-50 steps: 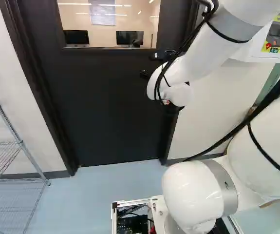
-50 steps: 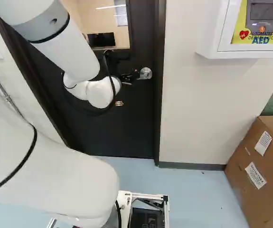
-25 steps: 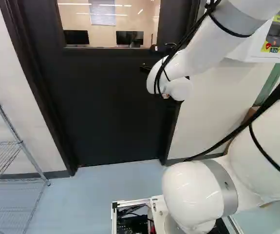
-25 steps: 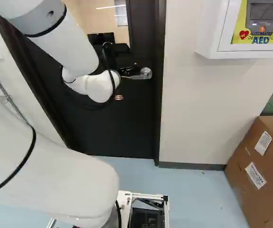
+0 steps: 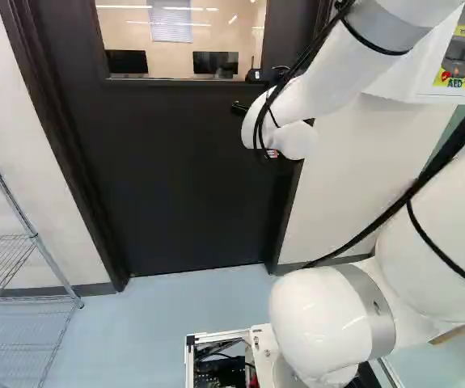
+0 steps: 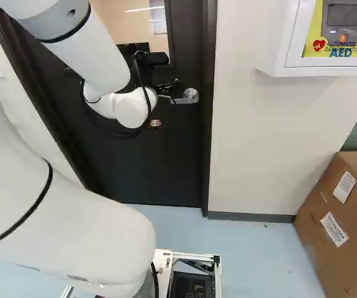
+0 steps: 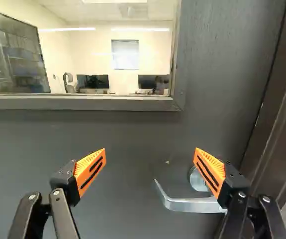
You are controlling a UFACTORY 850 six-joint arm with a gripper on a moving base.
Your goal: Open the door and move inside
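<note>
Facing the closed black door (image 5: 183, 178), we have our gripper (image 6: 167, 88) open, its fingers wide apart, near the metal lever handle (image 7: 187, 204).

Rm bright, light mostly soft, w/ faint shadow under wall cabinet (image 6: 276, 43). Glare spots on glossy arm (image 5: 321, 315), L base view. Strip lights (image 7: 140, 29) glow white in door window (image 7: 93, 55), wrist view.

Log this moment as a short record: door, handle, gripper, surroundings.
door: dark door, shut, window in its upper part
handle: silver lever, partly hidden behind one finger
gripper: gripper open before the door, holding nothing
left base view, left: wire shelf
right base view, right: wall cabinet above; open cardboard box on floor
</note>
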